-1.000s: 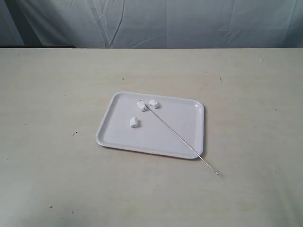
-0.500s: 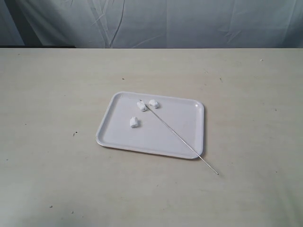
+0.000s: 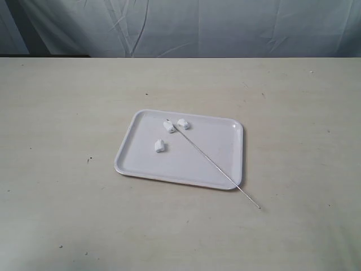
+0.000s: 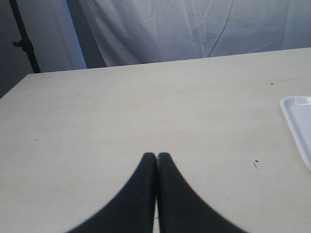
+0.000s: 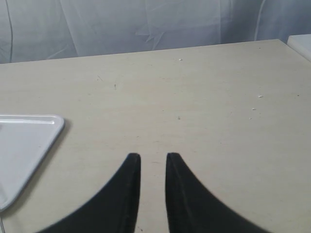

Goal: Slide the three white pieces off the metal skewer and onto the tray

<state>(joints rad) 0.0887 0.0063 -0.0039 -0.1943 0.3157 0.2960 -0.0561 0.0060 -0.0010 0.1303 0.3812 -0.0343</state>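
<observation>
The white tray (image 3: 180,149) lies in the middle of the table. Three white pieces rest on it: one (image 3: 169,126) and another (image 3: 183,123) near its far edge, a third (image 3: 159,146) closer to the left. The thin metal skewer (image 3: 217,167) lies slanted across the tray, its tip between the two far pieces and its other end past the near right corner on the table. Neither gripper shows in the exterior view. My left gripper (image 4: 156,155) is shut and empty over bare table, the tray's edge (image 4: 296,126) off to one side. My right gripper (image 5: 153,156) is open and empty, a tray corner (image 5: 43,127) beside it.
A pale tabletop (image 3: 67,113) stretches around the tray. A wrinkled white cloth backdrop (image 3: 186,28) hangs behind the table's far edge. A dark stand (image 4: 22,43) rises at the back in the left wrist view.
</observation>
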